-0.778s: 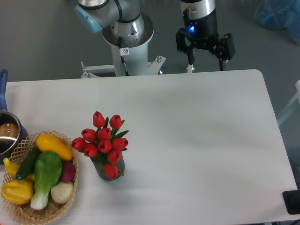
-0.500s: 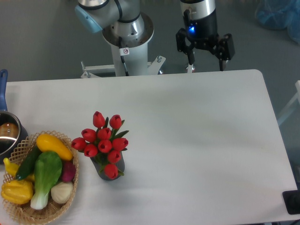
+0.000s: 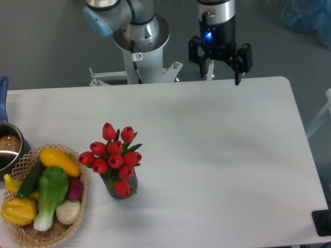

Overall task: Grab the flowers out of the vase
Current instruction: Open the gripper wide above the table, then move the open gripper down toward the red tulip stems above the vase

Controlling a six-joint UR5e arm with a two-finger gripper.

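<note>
The gripper (image 3: 220, 77) hung over the far edge of the white table (image 3: 217, 155), its two fingers spread well apart and holding nothing. A blue light glowed on the wrist above it. The red tulips (image 3: 114, 155) stood in the dark grey vase (image 3: 124, 187) on the near left part of the table, well apart from the gripper, with bare tabletop between them. Leaves and blooms covered most of the vase, so only its lower front showed. Just beside it on the left, not touching, sat the wicker basket (image 3: 77, 217) of vegetables at the near left corner. A metal pot (image 3: 8, 150) with a blue handle lay against the left edge, partly cut off. The right half of the table lay open to its rounded corners.
</note>
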